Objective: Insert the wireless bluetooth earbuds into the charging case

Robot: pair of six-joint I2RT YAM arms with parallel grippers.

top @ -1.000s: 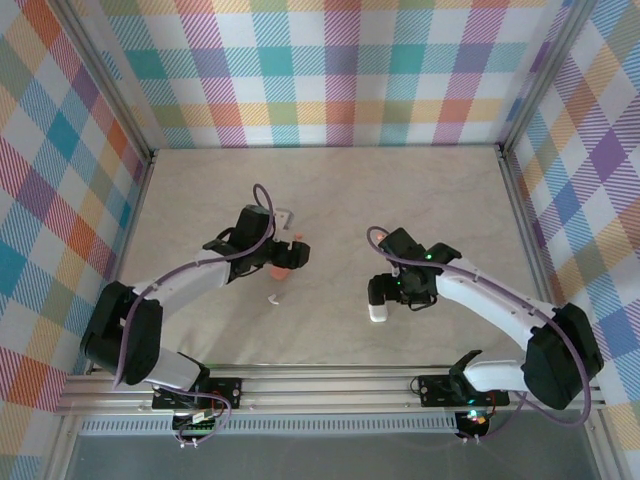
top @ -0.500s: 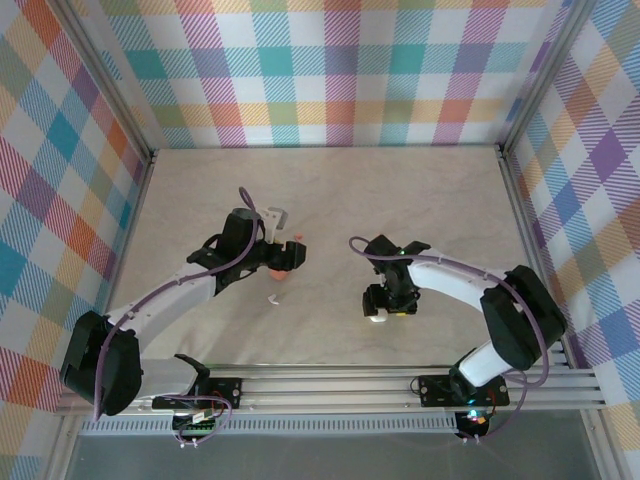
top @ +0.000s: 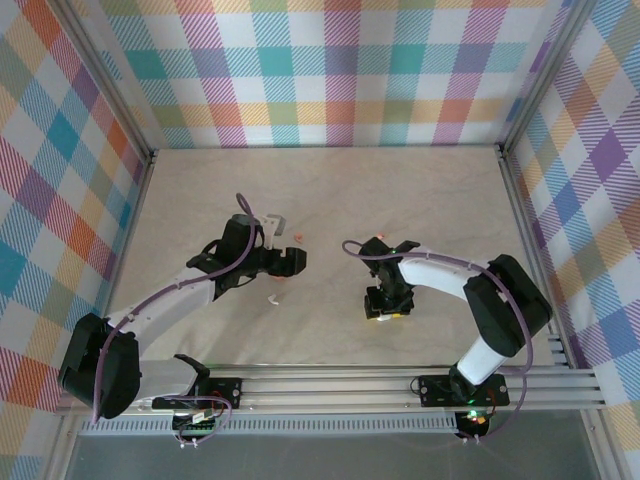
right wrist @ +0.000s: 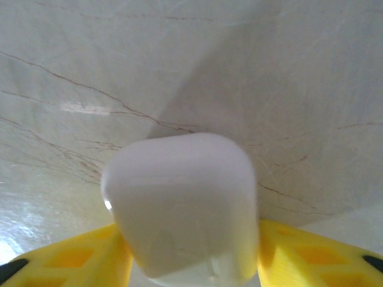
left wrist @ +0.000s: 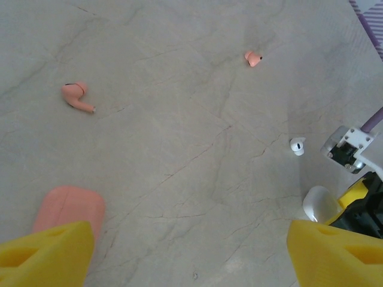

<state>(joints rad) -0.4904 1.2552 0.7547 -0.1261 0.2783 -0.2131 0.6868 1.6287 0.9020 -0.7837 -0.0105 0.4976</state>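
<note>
Right gripper [right wrist: 191,258] pinching white case [right wrist: 182,203], likely steadying it for loading; your left gripper [left wrist: 191,251] spread wide by orange case [left wrist: 69,206].

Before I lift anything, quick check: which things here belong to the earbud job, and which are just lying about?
Job:
- white case, between the right pincer fingers
- orange case
- stemmed orange earbud
- far orange earbud
- white earbud
- other white earbud, by the left arm

Not the job:
- plaid walls
- metal rail
</note>
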